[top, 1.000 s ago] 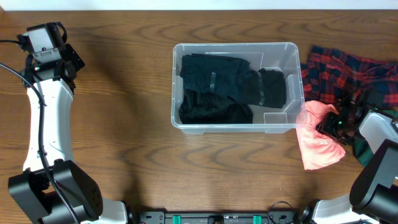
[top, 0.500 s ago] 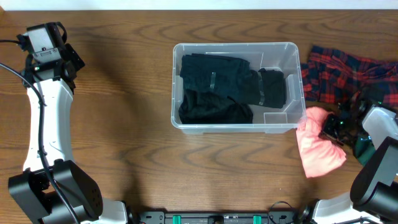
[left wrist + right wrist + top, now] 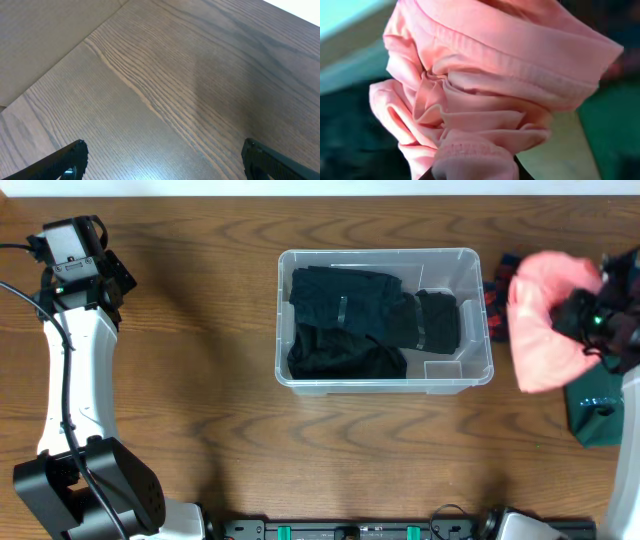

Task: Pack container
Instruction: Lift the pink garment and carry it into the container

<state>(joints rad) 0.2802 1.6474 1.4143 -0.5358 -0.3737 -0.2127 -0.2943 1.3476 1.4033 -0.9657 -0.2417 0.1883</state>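
Our right pincer (image 3: 592, 320) pinching the bunched pink cloth (image 3: 545, 320), at three o'clock of the clear container (image 3: 383, 257), which sits mid-table holding black clothes (image 3: 360, 320), our left pincer (image 3: 162, 155) spread wide over the table (image 3: 165, 75) at nine o'clock.

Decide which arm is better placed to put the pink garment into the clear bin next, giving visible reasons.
Right. The right pincer is shut on the pink garment, just beside the right wall of the container. The left pincer is open and empty over the table, far on the other side.
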